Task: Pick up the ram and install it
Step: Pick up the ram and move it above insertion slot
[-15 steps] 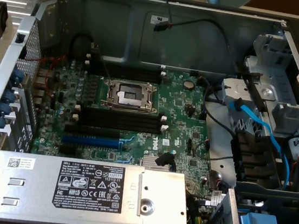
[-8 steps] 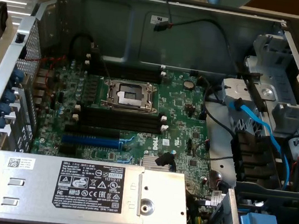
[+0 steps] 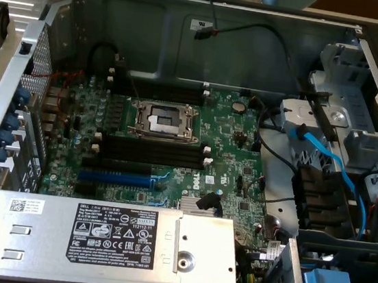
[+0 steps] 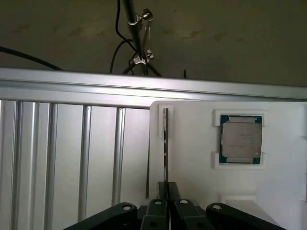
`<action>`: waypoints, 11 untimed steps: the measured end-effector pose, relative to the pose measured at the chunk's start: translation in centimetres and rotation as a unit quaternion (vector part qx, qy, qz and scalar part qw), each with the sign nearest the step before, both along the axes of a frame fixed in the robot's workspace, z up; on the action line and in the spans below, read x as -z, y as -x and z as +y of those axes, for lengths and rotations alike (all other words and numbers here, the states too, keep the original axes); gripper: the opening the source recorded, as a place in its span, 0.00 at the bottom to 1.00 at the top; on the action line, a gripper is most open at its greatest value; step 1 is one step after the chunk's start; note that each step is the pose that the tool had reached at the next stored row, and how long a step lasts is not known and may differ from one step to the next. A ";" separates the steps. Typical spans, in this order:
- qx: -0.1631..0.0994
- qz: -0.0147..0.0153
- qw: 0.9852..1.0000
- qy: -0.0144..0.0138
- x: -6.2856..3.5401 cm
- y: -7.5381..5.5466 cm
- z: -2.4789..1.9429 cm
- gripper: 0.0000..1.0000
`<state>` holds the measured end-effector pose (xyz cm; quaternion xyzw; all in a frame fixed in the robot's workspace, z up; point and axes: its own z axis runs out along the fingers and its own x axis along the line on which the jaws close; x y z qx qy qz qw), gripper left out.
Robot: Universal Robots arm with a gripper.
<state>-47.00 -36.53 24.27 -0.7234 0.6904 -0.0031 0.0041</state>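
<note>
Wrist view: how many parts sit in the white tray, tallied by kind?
In the white tray:
processor chip: 1
Total: 1

Quick headcount from my end: one ram (image 4: 165, 143) stick held in my gripper (image 4: 166, 211), and one processor chip (image 4: 241, 140) off to the side of it. The chip sits in one white tray (image 4: 192, 158). Then there's one open case (image 3: 224, 21) holding one motherboard (image 3: 236, 154), one CPU socket (image 3: 164, 120), one coin battery (image 3: 238, 107), one light-blue cable (image 3: 324, 161) and one power supply (image 3: 40, 227). The black memory slots (image 3: 150, 150) come in two banks, but I can't count the slots in each.
</note>
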 end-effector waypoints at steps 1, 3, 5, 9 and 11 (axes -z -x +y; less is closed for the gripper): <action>0.000 0.000 1.000 0.000 -0.77 0.0 0.00 0.12; 0.000 0.000 1.000 0.000 -1.35 0.1 0.00 0.12; 0.000 0.000 1.000 0.000 -1.56 0.2 0.01 0.12; -0.001 0.000 1.000 0.001 -1.68 0.3 0.25 0.12; -0.001 0.000 1.000 0.001 -1.76 0.4 0.55 0.12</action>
